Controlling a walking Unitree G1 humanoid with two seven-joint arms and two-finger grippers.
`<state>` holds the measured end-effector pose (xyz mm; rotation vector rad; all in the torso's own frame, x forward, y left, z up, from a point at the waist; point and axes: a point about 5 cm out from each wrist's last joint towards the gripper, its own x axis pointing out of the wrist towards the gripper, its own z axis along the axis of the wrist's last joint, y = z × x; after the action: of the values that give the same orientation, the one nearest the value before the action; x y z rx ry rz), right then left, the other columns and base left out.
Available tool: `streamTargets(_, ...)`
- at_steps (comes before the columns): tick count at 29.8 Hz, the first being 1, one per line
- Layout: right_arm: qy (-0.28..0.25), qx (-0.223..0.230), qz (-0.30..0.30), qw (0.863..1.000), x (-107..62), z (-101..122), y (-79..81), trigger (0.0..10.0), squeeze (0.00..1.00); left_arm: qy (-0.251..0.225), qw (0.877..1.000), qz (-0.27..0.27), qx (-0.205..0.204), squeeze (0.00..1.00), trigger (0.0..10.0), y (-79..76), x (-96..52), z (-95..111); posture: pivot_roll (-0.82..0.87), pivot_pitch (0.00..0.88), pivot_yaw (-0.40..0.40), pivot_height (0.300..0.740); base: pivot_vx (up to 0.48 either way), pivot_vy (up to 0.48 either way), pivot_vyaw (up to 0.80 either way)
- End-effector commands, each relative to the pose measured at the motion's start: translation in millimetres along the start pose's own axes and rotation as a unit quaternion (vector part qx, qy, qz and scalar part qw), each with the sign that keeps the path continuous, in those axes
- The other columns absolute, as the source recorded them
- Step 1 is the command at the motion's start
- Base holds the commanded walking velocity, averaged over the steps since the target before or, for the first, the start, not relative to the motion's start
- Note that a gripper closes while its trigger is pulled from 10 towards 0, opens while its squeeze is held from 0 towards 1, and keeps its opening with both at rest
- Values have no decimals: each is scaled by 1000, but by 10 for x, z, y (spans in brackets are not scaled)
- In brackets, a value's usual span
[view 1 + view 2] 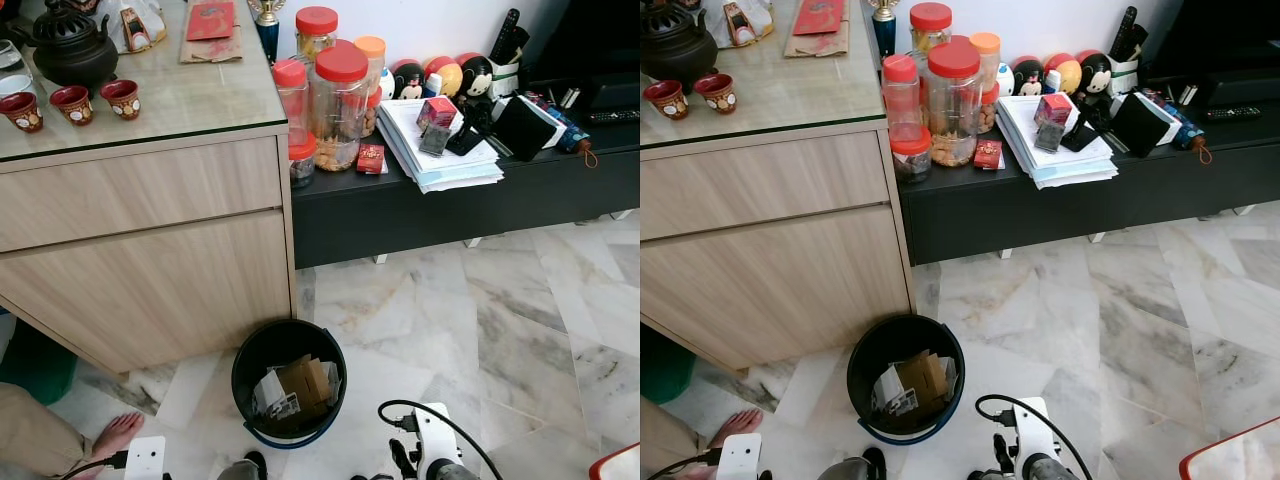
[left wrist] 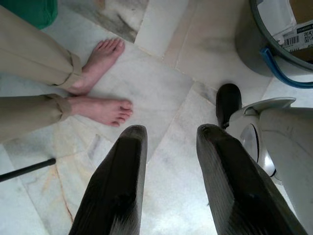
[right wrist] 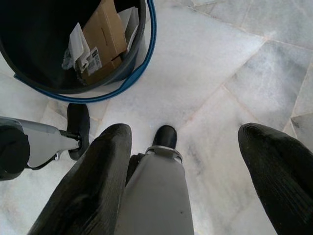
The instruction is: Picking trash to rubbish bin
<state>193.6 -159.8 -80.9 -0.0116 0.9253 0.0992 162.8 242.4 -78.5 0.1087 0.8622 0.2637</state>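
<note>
I'm standing over the rubbish bin (image 1: 289,390), a black round bucket with a blue rim handle, sitting on the marble floor (image 1: 480,320) at lower centre of the head views, just in front of the wooden cabinet (image 1: 150,260). Trash is already lying inside it: a folded brown cardboard piece (image 1: 305,381) and white paper scraps with a barcode label (image 1: 275,393).

My left hand (image 2: 168,186) is hanging low at the bottom of the left wrist view, fingers (image 2: 117,191) spread apart, released, grasping nothing, pointing at bare floor. A person's bare feet (image 2: 105,81) and beige trouser cuffs are showing in the upper left of that view; one foot (image 1: 118,435) is also showing at lower left in the left eye view. The bin's edge is sitting in the upper right corner of the left wrist view.

My right hand (image 3: 188,171) is also hanging released, fingers (image 3: 93,181) wide apart and empty, with the bin in the upper left of the right wrist view and my own leg and foot between the fingers.

On the counter (image 1: 190,95) in the upper left a black teapot (image 1: 72,45) and red cups (image 1: 72,103) are sitting. On the black low shelf (image 1: 450,195) at right, red-lidded jars (image 1: 338,100), a paper stack (image 1: 440,150) and round toy figures (image 1: 440,75) are standing.
</note>
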Motion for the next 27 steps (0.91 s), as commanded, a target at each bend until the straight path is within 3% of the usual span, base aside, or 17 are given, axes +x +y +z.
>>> streamTargets(1,7,8,0,1000,0,-25,15,10000,0,14,1000,0,-11,0,10000,-9,-10,-53,126,137,-24,740,0,0,0)
streamTargets(19,5,9,8,1000,6,-16,64,10000,0,17,1000,-4,-14,0,10000,-37,-15,-68,124,125,-27,740,0,0,0)
streamTargets(27,8,9,8,1000,2,-32,53,10000,0,16,1000,-7,-15,0,10000,-50,-14,-64,122,125,-28,740,-270,0,0)
